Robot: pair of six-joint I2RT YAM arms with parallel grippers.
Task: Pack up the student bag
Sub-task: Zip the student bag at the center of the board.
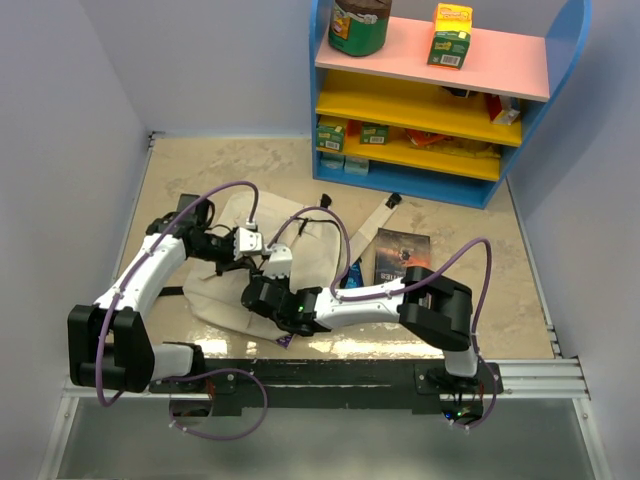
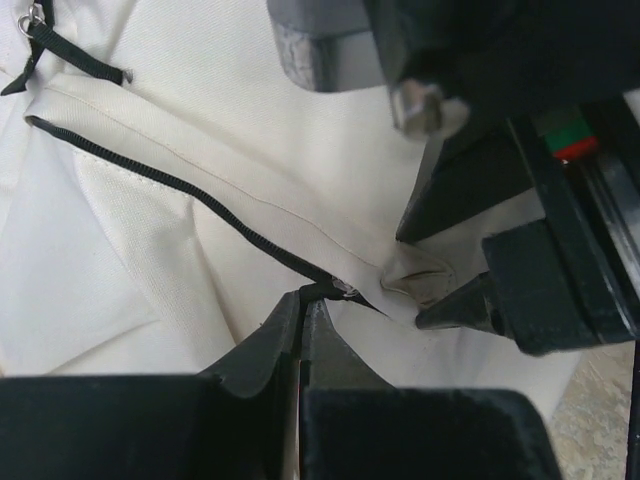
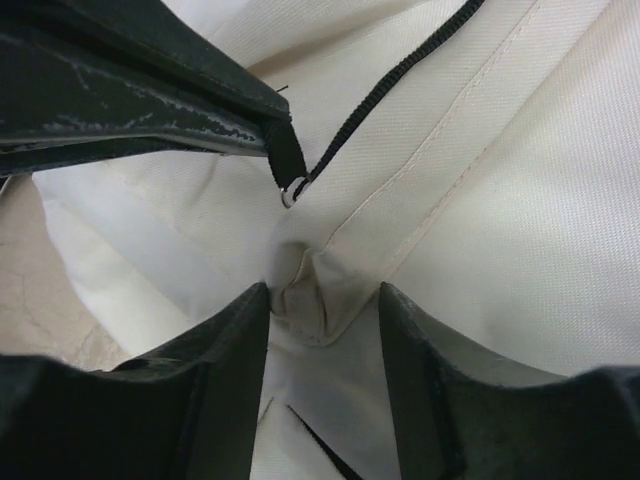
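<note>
The student bag [image 1: 218, 298] lies flat on the desk [image 1: 480, 270], left of centre, with its beige canvas spread under both arms and 1 long strap running up towards the shelf unit [image 1: 318, 90]. Both arms meet over the middle of the bag.

The left claw [image 2: 300, 310] is clenched: its 2 fingers are pressed together on the small black zipper pull [image 2: 335, 290], at the end of the black zipper [image 2: 180, 185] that runs diagonally across the canvas beside a stitched seam.

The right claw [image 3: 322, 300] faces it from the other side, very near. Its 2 fingers stand part-way apart on either side of a bunched fold of canvas [image 3: 310, 285] just beside the pull. The fold fills most of the gap and appears to touch both fingers, but I cannot tell whether it is firmly pinched.

To the right of the bag, a dark book [image 1: 402, 255] lies flat on the desk. On the top board of the shelf unit stand a green jar [image 1: 358, 25] and a yellow and green box [image 1: 451, 35].
</note>
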